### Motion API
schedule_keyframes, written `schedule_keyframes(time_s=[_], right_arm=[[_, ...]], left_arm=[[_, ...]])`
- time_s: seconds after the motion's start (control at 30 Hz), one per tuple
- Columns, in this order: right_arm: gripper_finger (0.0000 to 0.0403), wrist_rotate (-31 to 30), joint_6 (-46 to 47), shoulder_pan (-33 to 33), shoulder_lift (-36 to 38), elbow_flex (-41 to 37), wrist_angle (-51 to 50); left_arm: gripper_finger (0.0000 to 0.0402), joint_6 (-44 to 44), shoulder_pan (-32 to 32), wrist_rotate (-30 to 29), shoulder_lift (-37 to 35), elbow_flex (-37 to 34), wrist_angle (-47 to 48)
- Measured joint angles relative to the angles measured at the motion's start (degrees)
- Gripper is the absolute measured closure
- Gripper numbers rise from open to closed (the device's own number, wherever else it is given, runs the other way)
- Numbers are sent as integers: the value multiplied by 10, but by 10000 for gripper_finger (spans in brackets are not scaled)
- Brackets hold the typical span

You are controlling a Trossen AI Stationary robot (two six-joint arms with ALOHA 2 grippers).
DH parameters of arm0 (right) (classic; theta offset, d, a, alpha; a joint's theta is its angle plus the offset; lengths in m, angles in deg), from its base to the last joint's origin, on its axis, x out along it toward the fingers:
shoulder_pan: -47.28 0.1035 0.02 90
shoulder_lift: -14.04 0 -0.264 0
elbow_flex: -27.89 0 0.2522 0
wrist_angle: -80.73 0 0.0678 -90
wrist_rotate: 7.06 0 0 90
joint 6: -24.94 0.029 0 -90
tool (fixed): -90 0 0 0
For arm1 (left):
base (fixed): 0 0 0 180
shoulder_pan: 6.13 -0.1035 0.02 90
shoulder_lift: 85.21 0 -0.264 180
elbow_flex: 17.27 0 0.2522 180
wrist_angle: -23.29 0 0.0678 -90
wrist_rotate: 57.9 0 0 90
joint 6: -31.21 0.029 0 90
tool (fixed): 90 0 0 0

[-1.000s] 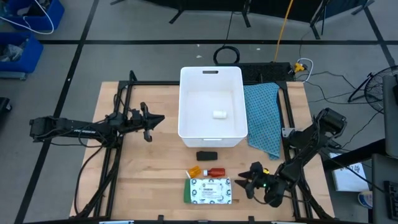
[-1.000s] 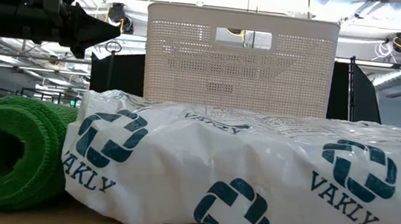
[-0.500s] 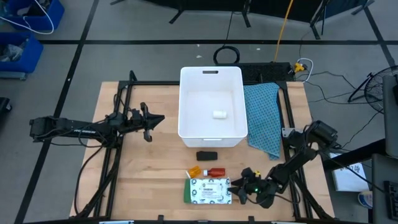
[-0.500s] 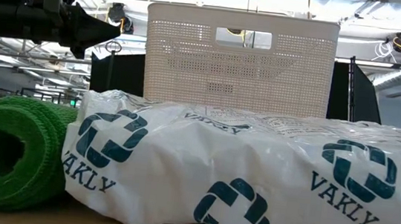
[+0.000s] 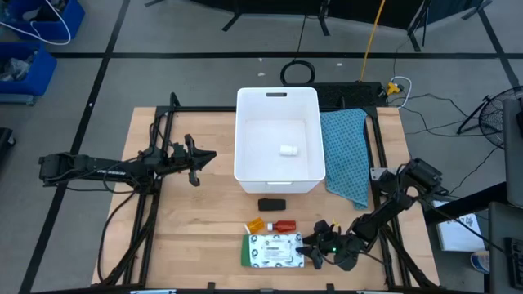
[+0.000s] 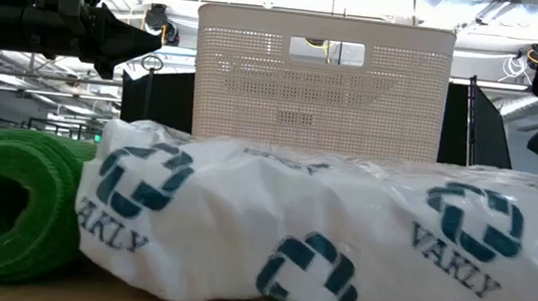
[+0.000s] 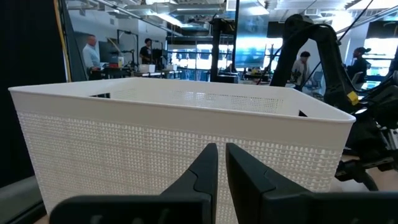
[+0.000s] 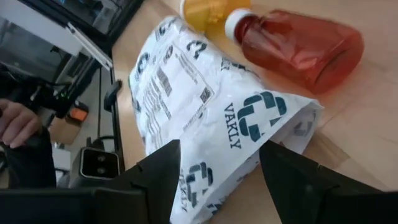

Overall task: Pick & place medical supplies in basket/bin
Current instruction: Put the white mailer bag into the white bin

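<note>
Right gripper (image 5: 309, 251) is low at the near edge of the wooden worktop (image 5: 204, 220), fingers spread wide and straddling the end of the flat white plastic packet with green print (image 5: 274, 251); nothing gripped yet, as the right wrist view shows the packet corner between the open fingers (image 8: 158, 171). Packet lies flat on the worktop, well short of the large white rectangular plastic tub (image 5: 278, 175).

Left gripper (image 5: 206, 157) waits beside the tub's left wall, fingers pinched together, empty.

Progress, as I judge it: early. One small white piece (image 5: 288, 149) already sits inside the tub. Left outside: the packet, the green roll (image 6: 3, 203) touching its far end, the red bottle with white cap (image 5: 283, 224), the small orange piece (image 5: 256, 225) just beside that bottle, and the black block (image 5: 271, 204) between bottle and tub. The blue-green cloth (image 5: 347, 155) lies to the right of the tub, not part of the job.
</note>
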Motion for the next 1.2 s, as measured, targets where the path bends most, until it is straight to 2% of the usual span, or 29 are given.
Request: schedule_keyframes(time_s=[0.1, 0.2, 0.47, 0.63, 0.83, 1.03, 1.2], right_arm=[[206, 16, -11, -6, 0, 0, 0], [238, 8, -14, -6, 0, 0, -11], [391, -51, -43, -4, 5, 0, -28], [401, -62, -102, -3, 44, 0, -27], [402, -104, -238, 21, 145, 0, -25], [403, -154, -381, 70, 250, 0, -26], [403, -197, -464, 129, 324, 0, -35]], left_arm=[[364, 0, 0, 0, 0, 0, 0], [364, 0, 0, 0, 0, 0, 0], [364, -1, 0, 0, 0, 0, 4], [364, -1, 0, 0, 0, 0, 4], [364, -1, 0, 0, 0, 0, 4], [364, 0, 0, 0, 0, 0, 11], [364, -1, 0, 0, 0, 0, 12]])
